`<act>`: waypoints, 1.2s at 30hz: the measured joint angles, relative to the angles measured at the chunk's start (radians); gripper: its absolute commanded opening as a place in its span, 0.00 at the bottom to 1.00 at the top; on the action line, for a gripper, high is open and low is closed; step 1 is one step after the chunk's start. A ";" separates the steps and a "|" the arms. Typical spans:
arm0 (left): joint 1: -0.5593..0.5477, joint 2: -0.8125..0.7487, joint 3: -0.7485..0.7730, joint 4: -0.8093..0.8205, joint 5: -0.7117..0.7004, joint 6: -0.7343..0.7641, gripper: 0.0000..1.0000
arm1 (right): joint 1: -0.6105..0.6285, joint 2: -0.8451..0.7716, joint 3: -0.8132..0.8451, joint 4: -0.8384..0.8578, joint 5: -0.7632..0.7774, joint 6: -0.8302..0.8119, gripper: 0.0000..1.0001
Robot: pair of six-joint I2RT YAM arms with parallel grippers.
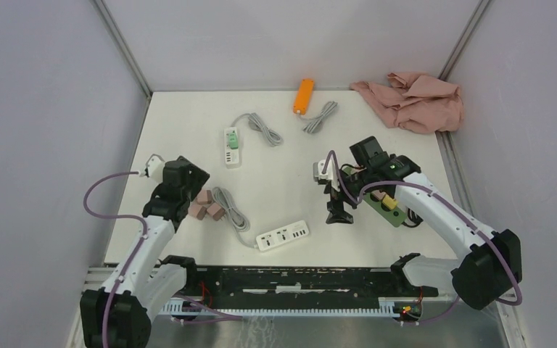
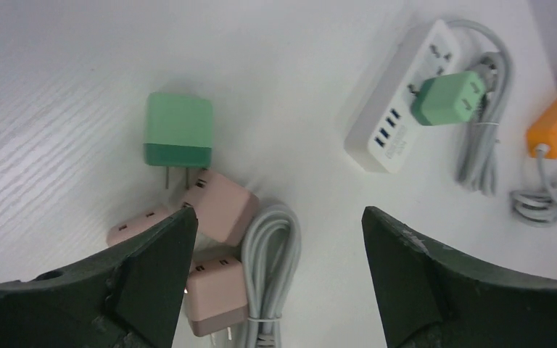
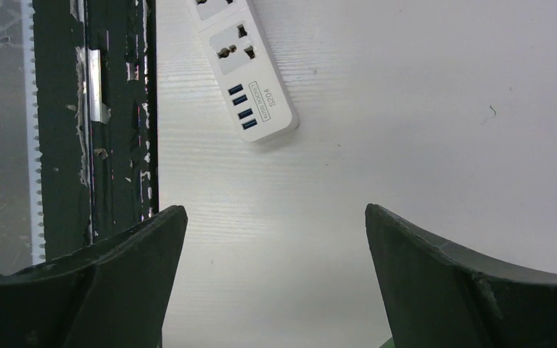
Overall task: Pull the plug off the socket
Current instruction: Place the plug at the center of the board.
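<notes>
Loose green plug (image 2: 179,130) lying flat, prongs bare, white power strip (image 2: 399,87) well apart

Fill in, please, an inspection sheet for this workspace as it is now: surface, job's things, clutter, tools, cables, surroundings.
Surface: white table, wood-grain finish.
Job's things: green plug sits in the white power strip; loose green plug lies on the table, prongs showing; near power strip has empty sockets.
Clutter: three pink plugs together; pink cloth in the far right corner; orange block.
Tools: left tool open, holding nothing; right tool open, holding nothing.
Cables: grey cords, coiled, beside the strips.
Surroundings: plain grey walls.
</notes>
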 measured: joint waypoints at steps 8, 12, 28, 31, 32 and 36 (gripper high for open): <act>0.000 -0.135 -0.010 0.154 0.256 0.117 0.92 | -0.119 -0.048 0.034 0.004 -0.118 0.134 0.99; 0.000 -0.109 -0.048 0.336 0.425 0.193 0.92 | -0.161 -0.040 0.060 0.025 -0.201 0.235 0.99; -0.064 0.675 0.469 0.284 0.351 0.505 0.85 | -0.186 0.026 0.062 0.023 -0.249 0.323 1.00; -0.092 0.787 0.599 0.205 0.286 0.546 0.81 | -0.188 0.026 0.062 0.023 -0.248 0.324 1.00; -0.100 0.831 0.641 0.177 0.268 0.557 0.81 | -0.188 0.026 0.062 0.023 -0.248 0.324 1.00; -0.126 0.924 0.697 0.099 0.210 0.587 0.81 | -0.189 0.026 0.062 0.023 -0.246 0.324 1.00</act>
